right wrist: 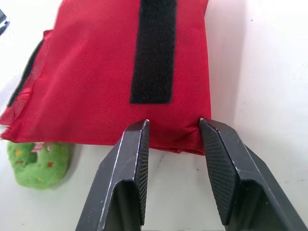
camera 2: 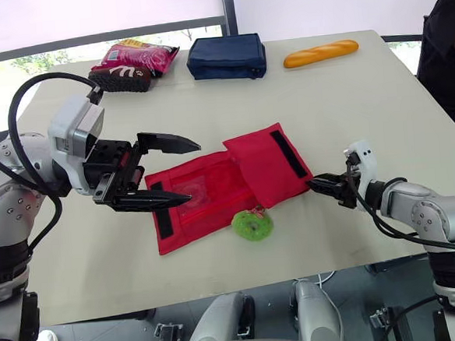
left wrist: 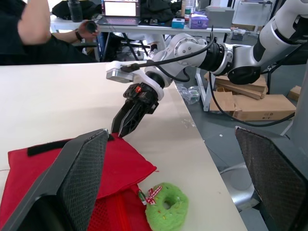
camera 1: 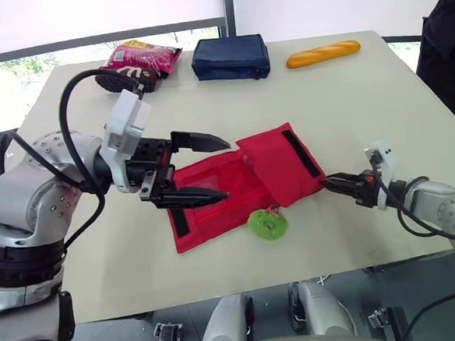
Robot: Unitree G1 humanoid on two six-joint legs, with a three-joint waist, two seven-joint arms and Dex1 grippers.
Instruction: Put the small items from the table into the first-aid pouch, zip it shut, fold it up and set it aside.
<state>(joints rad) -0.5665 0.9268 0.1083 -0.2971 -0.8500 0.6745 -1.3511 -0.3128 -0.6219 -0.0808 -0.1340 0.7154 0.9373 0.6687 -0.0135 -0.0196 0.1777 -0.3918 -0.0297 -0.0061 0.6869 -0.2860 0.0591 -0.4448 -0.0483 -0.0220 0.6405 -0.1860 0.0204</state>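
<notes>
Right wrist view: right gripper parted at pouch edge, perhaps touching; left eye: left gripper spread

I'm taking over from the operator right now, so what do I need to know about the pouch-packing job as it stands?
Left gripper: open, hovering over the mesh side of the red pouch.
Right gripper: open, fingertips at the edge of the pouch's flap.
The pouch lies unfolded on the table; the green ring-shaped item lies beside it, not inside.
Done: nothing that I can see.
Left: load the green item, zip, fold, set aside.
</notes>
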